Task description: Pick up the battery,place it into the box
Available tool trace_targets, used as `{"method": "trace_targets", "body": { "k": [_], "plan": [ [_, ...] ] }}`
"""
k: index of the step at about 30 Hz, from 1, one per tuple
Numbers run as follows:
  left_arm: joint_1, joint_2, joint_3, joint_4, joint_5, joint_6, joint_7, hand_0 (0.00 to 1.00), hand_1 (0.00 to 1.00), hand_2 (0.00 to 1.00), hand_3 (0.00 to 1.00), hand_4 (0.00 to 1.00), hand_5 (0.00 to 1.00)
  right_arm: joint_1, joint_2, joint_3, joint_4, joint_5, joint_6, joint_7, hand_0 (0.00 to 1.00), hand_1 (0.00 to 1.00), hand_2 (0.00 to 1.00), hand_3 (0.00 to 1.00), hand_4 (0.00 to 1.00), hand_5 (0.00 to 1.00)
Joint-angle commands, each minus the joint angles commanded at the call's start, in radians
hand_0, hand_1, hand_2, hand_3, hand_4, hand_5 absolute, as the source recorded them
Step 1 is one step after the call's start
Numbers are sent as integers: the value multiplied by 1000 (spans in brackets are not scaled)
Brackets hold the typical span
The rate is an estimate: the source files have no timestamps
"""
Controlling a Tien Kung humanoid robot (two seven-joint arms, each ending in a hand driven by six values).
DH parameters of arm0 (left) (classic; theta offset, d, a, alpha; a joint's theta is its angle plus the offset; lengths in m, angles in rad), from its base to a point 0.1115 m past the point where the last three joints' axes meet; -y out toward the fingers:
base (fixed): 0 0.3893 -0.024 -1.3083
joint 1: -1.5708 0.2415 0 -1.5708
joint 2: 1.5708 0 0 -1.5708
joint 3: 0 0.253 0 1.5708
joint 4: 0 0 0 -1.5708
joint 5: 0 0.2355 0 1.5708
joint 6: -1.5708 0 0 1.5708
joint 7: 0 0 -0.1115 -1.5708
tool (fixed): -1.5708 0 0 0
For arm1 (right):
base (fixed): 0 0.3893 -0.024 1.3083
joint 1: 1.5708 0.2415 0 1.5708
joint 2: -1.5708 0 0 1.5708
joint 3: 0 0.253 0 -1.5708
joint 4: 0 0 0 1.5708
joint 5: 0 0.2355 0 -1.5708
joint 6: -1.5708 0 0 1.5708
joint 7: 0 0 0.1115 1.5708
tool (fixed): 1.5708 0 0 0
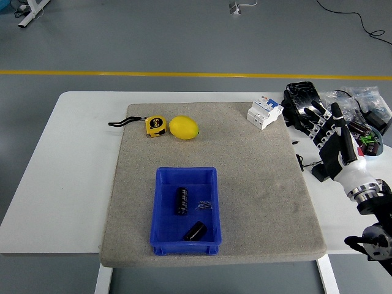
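Two batteries [182, 200] lie inside the blue box [184, 211], so placement looks done. Right robot hand [324, 125] sits well right of the box, fingers spread, gripping nothing, probably clearing the desk [73, 159].

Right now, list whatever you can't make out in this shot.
- Small object in the blue box, to the right of the upper battery: too small to identify, head view.
- Clutter beyond the right hand: partly hidden by the fingers.
- Right arm: cut by the picture's right edge.
- Left arm: outside the frame.
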Motion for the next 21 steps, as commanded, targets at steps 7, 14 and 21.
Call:
{"method": "trace_targets", "body": {
  "k": [7,14,21],
  "plan": [
    [27,2,34,3,-40,35,-10,760,769,777,680,721,671,-107,51,104,26,-103,8,-8,912,869,895,935,998,974],
    [50,-3,65,7,-94,73,-34,761,770,779,678,720,671,-168,79,184,36,-160,14,-18,914,866,885,934,998,976],
    [52,-3,56,7,-73,63,-39,761,770,779,676,718,669,-181,87,233,41,-207,25,-42,912,860,876,924,998,978]
  ]
}}
